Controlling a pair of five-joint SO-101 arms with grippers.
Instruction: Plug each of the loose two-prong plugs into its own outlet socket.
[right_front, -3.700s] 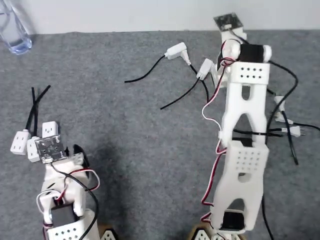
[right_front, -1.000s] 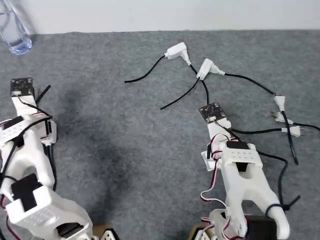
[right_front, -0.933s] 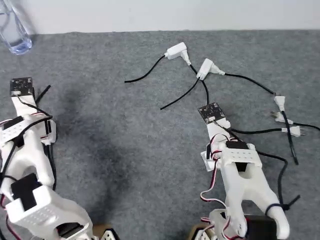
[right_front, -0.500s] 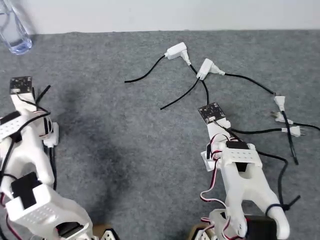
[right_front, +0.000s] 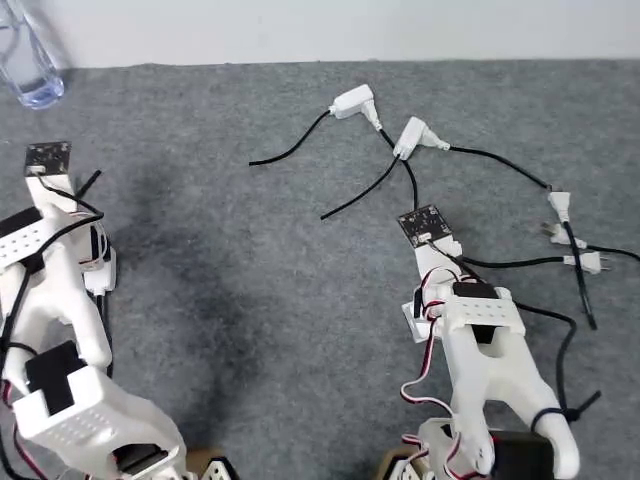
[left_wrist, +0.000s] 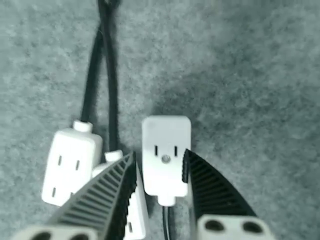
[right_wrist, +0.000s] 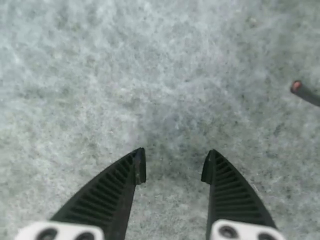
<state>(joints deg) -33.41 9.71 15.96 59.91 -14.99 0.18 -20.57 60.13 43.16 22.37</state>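
My left gripper (left_wrist: 159, 162) is open just above a white outlet socket (left_wrist: 166, 152), one finger on each side of it. A second socket (left_wrist: 70, 165) lies beside it, and a third (left_wrist: 135, 215) is partly hidden under a finger. From above, the left arm (right_front: 50, 270) covers these sockets. My right gripper (right_wrist: 174, 167) is open over bare carpet. Small loose two-prong plugs (right_front: 558, 205) (right_front: 590, 263) lie right of the right arm (right_front: 480, 330). Two white sockets (right_front: 352, 100) (right_front: 412, 135) at the back appear to have plugs joined to them.
Black cords (right_front: 500, 262) run across the grey carpet between the right arm and the loose plugs. A cut cable end (right_wrist: 300, 89) lies near my right gripper. A clear bottle (right_front: 28, 60) stands at the back left corner.
Since 3.7 s ago the right arm pulled back from the far plugs and the left arm stretched out over the sockets. In the last second the left wrist shifted slightly; the right arm stayed still.
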